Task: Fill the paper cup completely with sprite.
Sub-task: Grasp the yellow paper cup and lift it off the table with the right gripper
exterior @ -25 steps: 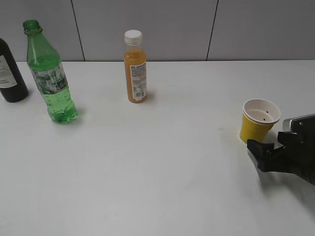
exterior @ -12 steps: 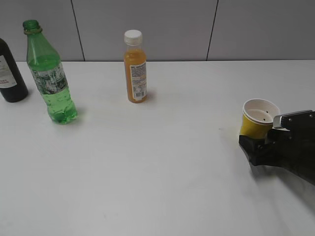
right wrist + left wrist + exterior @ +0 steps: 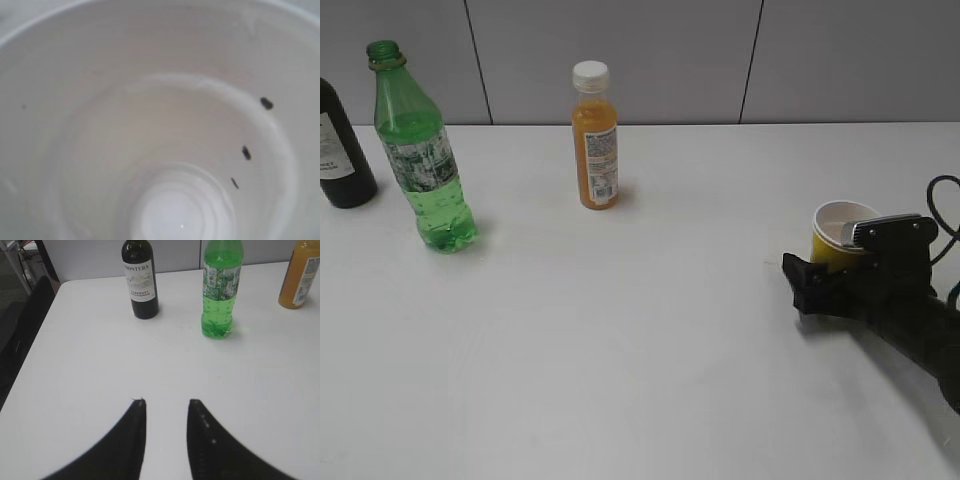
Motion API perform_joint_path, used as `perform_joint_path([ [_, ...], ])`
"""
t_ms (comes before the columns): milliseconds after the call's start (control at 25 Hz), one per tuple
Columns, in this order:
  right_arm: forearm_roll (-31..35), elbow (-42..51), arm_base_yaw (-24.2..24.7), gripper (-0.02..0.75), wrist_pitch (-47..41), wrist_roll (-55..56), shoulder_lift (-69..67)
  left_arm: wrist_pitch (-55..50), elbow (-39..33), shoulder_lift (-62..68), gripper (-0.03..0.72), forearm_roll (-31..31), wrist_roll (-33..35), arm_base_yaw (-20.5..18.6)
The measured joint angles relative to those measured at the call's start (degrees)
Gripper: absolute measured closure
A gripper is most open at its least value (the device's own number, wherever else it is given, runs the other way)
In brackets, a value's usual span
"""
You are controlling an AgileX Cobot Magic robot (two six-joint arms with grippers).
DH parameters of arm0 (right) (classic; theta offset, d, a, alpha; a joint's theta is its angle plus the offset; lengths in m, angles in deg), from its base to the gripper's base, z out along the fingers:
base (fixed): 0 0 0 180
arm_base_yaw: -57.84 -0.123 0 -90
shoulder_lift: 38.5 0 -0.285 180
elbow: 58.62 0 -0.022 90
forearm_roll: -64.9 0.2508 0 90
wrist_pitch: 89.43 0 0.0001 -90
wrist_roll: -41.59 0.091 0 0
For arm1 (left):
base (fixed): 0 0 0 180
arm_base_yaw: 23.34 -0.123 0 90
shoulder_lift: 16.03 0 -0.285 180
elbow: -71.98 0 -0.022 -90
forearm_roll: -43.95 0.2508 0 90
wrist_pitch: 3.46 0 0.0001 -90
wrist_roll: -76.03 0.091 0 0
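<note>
Right now: right gripper [image 3: 820, 275] low at the paper cup [image 3: 835, 230], arm reaching in across the table [image 3: 640, 330].
Right jaws' state cannot be told; left gripper [image 3: 166, 405] jaws apart, facing the sprite [image 3: 220, 287].

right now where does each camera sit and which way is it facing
Exterior view: raised in front of the table, slanting down; shows the right gripper at the paper cup.
Left wrist view: on the left arm, raised over the table, facing the sprite and wine bottle; shows the left gripper.
Right wrist view: straight down into the paper cup; no gripper visible.
Shared: exterior and left wrist both show the sprite, wine bottle and orange juice bottle.
</note>
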Motion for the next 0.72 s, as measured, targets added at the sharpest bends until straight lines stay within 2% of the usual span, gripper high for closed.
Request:
perform_joint_path([
  [280, 1.69, -0.31, -0.30, 0.100, 0.63, -0.05, -0.57, 0.00, 0.00, 0.00, 0.459, 0.00, 0.00, 0.00],
  [720, 2.58, -0.31, -0.37, 0.272, 0.77, -0.05, -0.64, 0.00, 0.00, 0.00, 0.460, -0.05, 0.00, 0.00],
])
